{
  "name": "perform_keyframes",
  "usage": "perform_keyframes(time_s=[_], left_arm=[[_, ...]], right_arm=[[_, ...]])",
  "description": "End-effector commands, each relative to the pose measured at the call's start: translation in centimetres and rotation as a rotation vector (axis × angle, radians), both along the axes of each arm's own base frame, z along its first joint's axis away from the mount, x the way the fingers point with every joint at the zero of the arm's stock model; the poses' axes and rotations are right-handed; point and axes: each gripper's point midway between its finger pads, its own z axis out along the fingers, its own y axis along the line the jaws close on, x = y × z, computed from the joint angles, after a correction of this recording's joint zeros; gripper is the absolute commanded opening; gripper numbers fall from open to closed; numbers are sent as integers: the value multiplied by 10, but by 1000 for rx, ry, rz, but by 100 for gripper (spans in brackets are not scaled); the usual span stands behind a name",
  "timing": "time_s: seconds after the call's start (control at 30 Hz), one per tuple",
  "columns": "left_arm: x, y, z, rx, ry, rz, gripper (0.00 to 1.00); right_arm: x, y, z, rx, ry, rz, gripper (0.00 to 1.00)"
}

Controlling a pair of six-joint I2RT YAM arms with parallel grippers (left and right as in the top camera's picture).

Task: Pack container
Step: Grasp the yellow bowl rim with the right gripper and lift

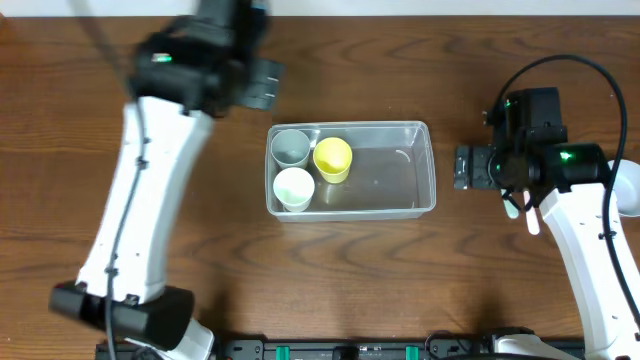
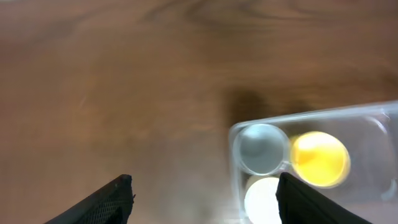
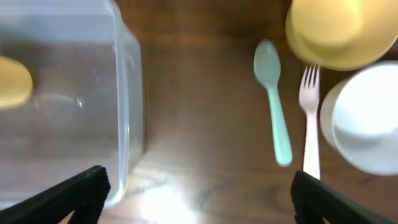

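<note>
The clear rectangular container point(image 1: 424, 150) sits mid-table. At its left end stand a grey-blue cup point(image 1: 290, 147), a yellow cup point(image 1: 333, 158) and a white cup point(image 1: 293, 187). My left gripper point(image 1: 262, 83) is open and empty, above bare table behind and left of the container; its wrist view point(image 2: 205, 200) shows the container's corner point(image 2: 373, 115) with the grey cup point(image 2: 262, 148), yellow cup point(image 2: 319, 158) and white cup point(image 2: 264, 198). My right gripper point(image 1: 465, 167) is open and empty just right of the container, whose right wall point(image 3: 132, 93) lies beside the left finger in the right wrist view point(image 3: 199, 199).
In the right wrist view, to the right of the container, lie a teal spoon point(image 3: 275, 102) and a pale pink fork point(image 3: 310, 124), with a yellow bowl point(image 3: 339, 31) and a white bowl point(image 3: 367, 118) beyond them. The white bowl point(image 1: 628, 190) shows at the overhead view's right edge.
</note>
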Motion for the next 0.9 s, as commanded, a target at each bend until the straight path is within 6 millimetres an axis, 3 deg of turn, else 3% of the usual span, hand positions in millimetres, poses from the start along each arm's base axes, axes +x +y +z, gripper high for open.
perform_keyframes(time_s=[0.0, 0.17, 0.33, 0.5, 0.67, 0.87], left_arm=[[-6, 50, 3, -105, 11, 305, 76], [-20, 88, -4, -147, 55, 408, 76], [-36, 88, -21, -97, 128, 343, 76], [-57, 73, -50, -95, 199, 265, 77], [-78, 54, -87, -172, 231, 181, 77], [-101, 52, -129, -170, 309, 176, 77]], right_arm=[[24, -23, 26, -21, -85, -49, 91], [64, -62, 51, -62, -102, -82, 91], [106, -89, 45, -84, -41, -86, 91], [128, -94, -7, -85, 86, -50, 93], [132, -98, -68, -87, 226, -48, 94], [133, -99, -126, -78, 332, -44, 88]])
